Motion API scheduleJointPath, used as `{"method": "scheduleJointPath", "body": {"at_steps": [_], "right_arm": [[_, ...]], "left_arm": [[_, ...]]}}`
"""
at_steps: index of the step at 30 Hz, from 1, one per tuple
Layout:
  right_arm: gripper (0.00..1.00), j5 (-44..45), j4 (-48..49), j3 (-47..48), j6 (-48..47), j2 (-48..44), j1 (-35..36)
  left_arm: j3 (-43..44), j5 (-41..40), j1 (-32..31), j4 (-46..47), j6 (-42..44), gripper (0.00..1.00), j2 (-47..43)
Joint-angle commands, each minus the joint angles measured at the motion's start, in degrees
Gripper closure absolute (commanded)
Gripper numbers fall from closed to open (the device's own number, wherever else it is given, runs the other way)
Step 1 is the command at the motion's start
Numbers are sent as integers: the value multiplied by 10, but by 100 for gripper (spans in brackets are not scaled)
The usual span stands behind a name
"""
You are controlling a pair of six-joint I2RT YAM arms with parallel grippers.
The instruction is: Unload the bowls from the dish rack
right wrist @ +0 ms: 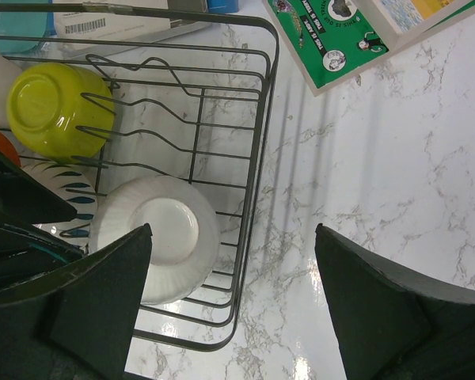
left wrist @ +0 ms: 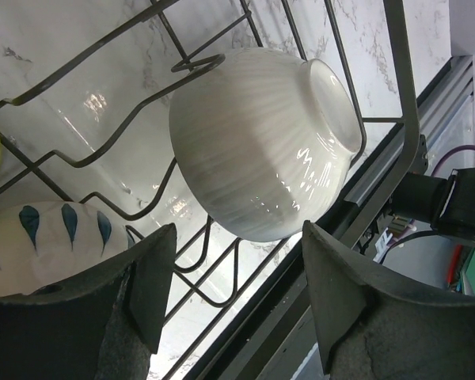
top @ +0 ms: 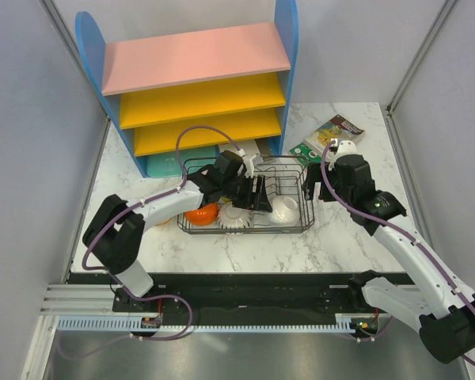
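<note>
The black wire dish rack [top: 245, 230] sits mid-table and holds several overturned bowls. A white ribbed bowl [top: 283, 210] lies at its right end, a white bowl with dark leaf marks [top: 234, 218] beside it, and an orange bowl [top: 200, 213] at the left. A yellow-green bowl [right wrist: 59, 107] shows in the right wrist view. My left gripper [top: 257, 193] hangs open inside the rack, just short of the white ribbed bowl [left wrist: 261, 142] and touching nothing [left wrist: 237, 237]. My right gripper [top: 315, 188] is open above the rack's right rim [right wrist: 261, 182], nothing held [right wrist: 233, 229].
A blue shelf unit [top: 198, 79] with pink and yellow boards stands behind the rack. A green printed packet [top: 328, 136] lies at the back right on the marble top [top: 340, 237]. Grey partition walls close both sides.
</note>
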Motion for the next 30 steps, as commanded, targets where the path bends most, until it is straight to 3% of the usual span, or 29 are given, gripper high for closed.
{"method": "scheduleJointPath", "body": {"at_steps": [1, 13, 20, 30], "right_arm": [[9, 10, 3, -2, 0, -10, 1], [9, 4, 0, -2, 3, 1, 0], [9, -3, 2, -9, 8, 8, 1], [9, 0, 1, -10, 8, 5, 1]], "left_arm": [[-3, 14, 1, 17, 20, 29, 14], [-29, 74, 1, 97, -25, 30, 45], [-71, 99, 1, 196, -73, 30, 37], [-47, 128, 1, 259, -112, 31, 54]]}}
